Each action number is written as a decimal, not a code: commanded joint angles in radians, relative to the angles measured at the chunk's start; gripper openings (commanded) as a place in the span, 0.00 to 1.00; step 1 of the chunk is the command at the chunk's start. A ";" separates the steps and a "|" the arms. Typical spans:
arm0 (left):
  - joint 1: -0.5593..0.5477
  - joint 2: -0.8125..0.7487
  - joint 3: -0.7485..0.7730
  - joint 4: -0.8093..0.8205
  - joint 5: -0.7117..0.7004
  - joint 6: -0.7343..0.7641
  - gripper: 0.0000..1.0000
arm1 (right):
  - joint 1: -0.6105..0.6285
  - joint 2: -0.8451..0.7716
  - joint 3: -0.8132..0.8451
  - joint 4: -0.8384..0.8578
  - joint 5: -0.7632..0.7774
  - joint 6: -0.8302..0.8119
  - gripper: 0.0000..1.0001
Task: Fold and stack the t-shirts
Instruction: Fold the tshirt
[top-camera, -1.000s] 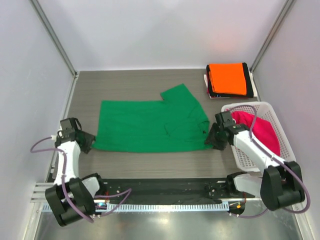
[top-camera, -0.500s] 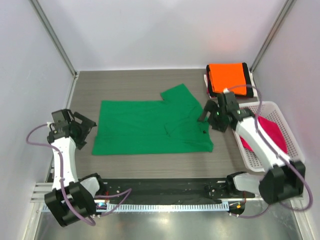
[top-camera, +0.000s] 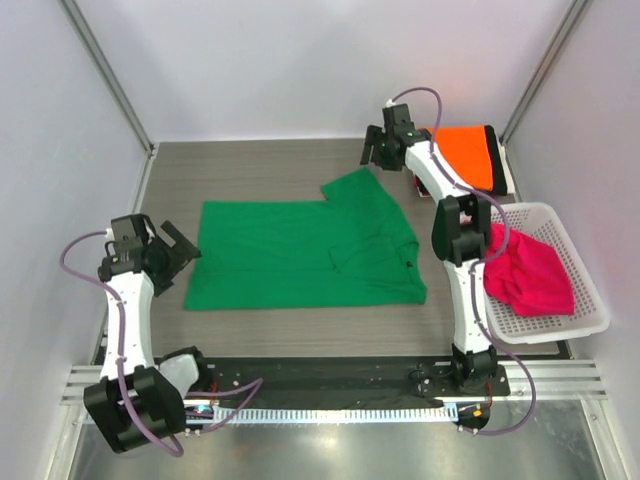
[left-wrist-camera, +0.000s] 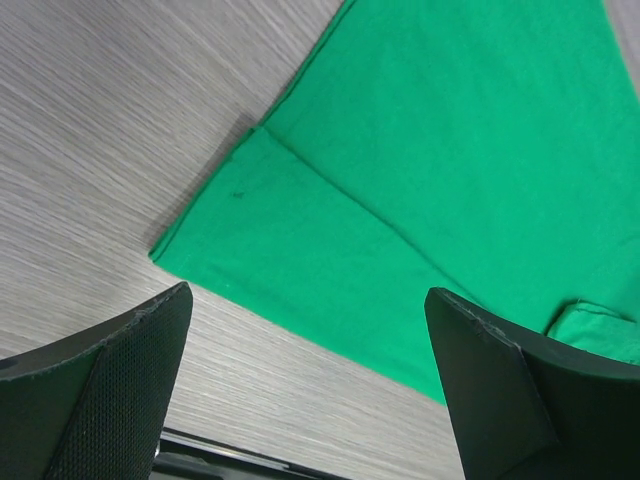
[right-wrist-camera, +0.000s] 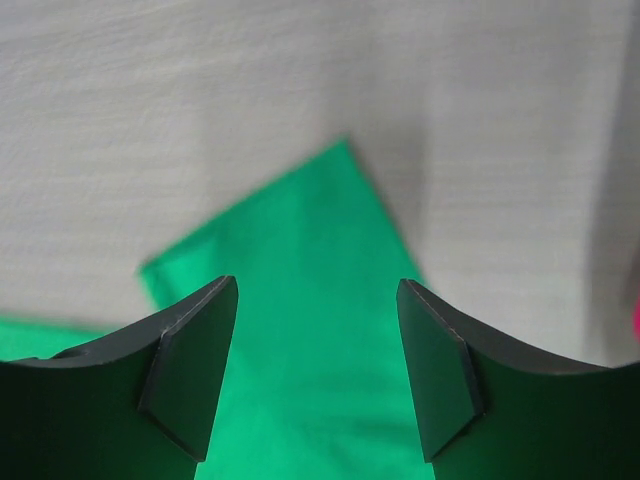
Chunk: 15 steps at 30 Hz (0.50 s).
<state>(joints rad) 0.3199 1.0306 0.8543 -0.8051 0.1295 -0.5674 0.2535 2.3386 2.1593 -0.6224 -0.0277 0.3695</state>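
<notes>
A bright green t-shirt (top-camera: 300, 255) lies mid-table with its near side folded over, one sleeve (top-camera: 355, 188) pointing toward the back. My left gripper (top-camera: 178, 258) is open and empty just left of the shirt's near left corner; the left wrist view shows that corner (left-wrist-camera: 300, 270) between the wide-apart fingers (left-wrist-camera: 310, 385). My right gripper (top-camera: 373, 152) is open and empty above the back sleeve, which shows in the right wrist view (right-wrist-camera: 310, 290) beyond the gripper (right-wrist-camera: 318, 375). An orange tee (top-camera: 462, 155) lies folded on a black tee (top-camera: 497, 178) at the back right. A magenta-pink tee (top-camera: 525, 275) is in the basket.
A white mesh basket (top-camera: 560, 322) stands at the right edge. Walls with metal posts enclose the table on three sides. A black rail and cable tray run along the near edge by the arm bases.
The right arm swung from the shirt's near right corner up to the back sleeve. The left gripper backed off the near left corner. The basket now sits slightly further right.
</notes>
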 joint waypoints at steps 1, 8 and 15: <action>-0.012 -0.050 0.002 0.014 -0.027 0.018 0.99 | 0.003 0.102 0.204 0.001 0.071 -0.041 0.70; -0.039 -0.086 -0.001 0.015 -0.054 0.011 0.99 | 0.000 0.268 0.306 0.117 0.068 -0.035 0.64; -0.044 -0.096 -0.003 0.018 -0.071 0.006 0.99 | 0.004 0.324 0.283 0.144 0.043 -0.026 0.43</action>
<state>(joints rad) 0.2802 0.9504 0.8539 -0.8043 0.0750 -0.5678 0.2523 2.6457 2.4191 -0.5255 0.0196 0.3424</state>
